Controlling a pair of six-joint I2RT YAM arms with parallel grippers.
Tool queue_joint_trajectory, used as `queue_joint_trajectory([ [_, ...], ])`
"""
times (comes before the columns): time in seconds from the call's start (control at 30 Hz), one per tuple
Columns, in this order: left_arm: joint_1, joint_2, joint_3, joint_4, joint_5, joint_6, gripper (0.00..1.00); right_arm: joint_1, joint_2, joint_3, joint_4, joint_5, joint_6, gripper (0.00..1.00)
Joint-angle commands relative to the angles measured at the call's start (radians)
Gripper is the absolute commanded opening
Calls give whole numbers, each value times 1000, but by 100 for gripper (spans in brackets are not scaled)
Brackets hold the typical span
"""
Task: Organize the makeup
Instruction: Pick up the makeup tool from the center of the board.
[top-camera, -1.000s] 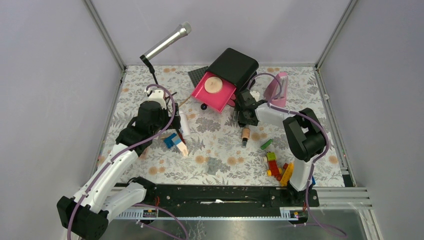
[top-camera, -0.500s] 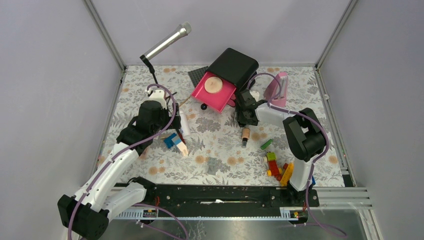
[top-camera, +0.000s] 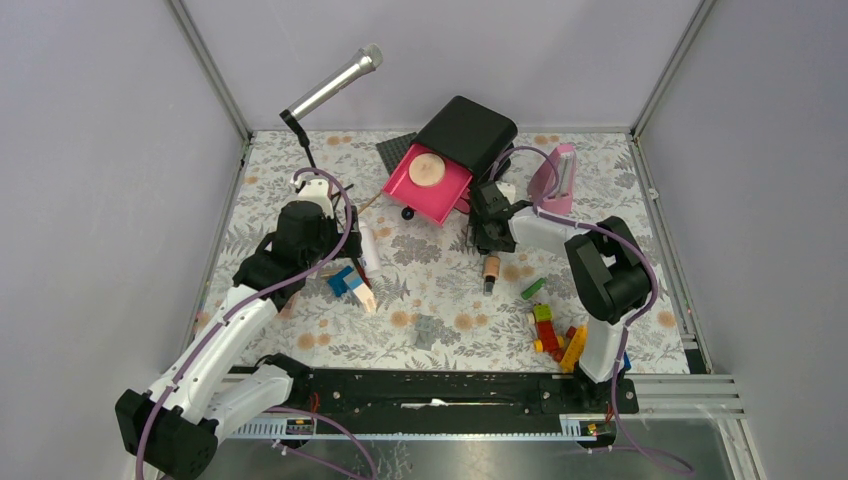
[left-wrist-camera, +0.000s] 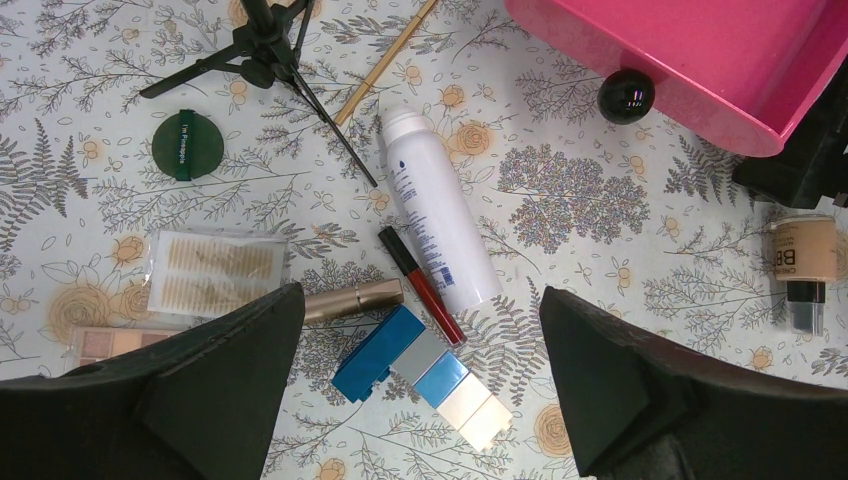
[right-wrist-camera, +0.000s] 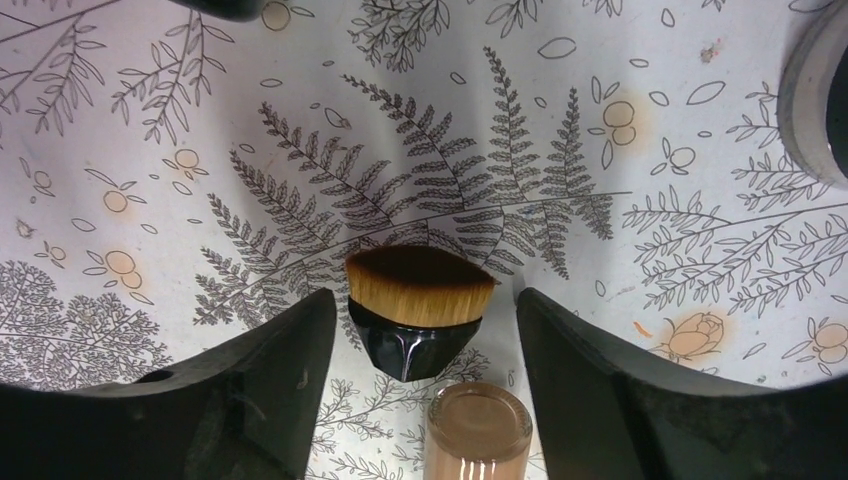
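Shows a table (top-camera: 440, 290) under a flower-printed cloth, with two robot arms reaching in from its near edge.

Finds the left claw (left-wrist-camera: 418, 300) spread as wide as it goes, gripping nothing, hanging above a cluster of makeup near the table's left edge. Lists beneath it a white cylindrical tube (left-wrist-camera: 440, 225) lying flat, a thin red pencil (left-wrist-camera: 420, 285) touching the tube's side, and a rose-gold lipstick (left-wrist-camera: 350, 298) just beside the pencil. Places a brown square palette (left-wrist-camera: 110, 345) partly under the left finger, a clear packet of beige strips (left-wrist-camera: 215, 272) just beyond it, and a round dark compact (left-wrist-camera: 187, 145) farther toward the far edge, near the black tripod foot (left-wrist-camera: 265, 60) of a silver microphone (top-camera: 335, 85). Puts a row of blue and white plastic bricks (left-wrist-camera: 420, 365) at the pencil's near end.

Finds the right claw (right-wrist-camera: 422, 300) partly open near the table's middle. Sets its jaws either side of a stubby makeup brush (right-wrist-camera: 420, 280) with brown bristles and a faceted black base, with narrow gaps on both sides, so nothing is clamped. Places a peach bottle with black cap (left-wrist-camera: 803, 260) lying just beside that brush, toward the near edge.

Shows toward the far edge an open case, with a black lid (top-camera: 467, 130) and a bright pink tray (top-camera: 445, 198) holding a round beige disc (top-camera: 426, 168). Shows a pink wedge-shaped metronome (top-camera: 555, 180) toward the far right corner and a heap of bright plastic bricks (top-camera: 555, 330) toward the near right — well apart from the makeup cluster.
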Motion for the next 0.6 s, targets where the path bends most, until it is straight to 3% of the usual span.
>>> queue_joint_trajectory([
  [0.0,7,-4,-4,45,6,6,99,10,-13,-20,-83,2,0,68],
  [0.27,7,-7,-4,45,6,5,99,9,-68,-13,-100,4,-17,47],
  [0.57,7,-10,-2,45,6,5,99,11,-244,8,-135,85,-45,43],
])
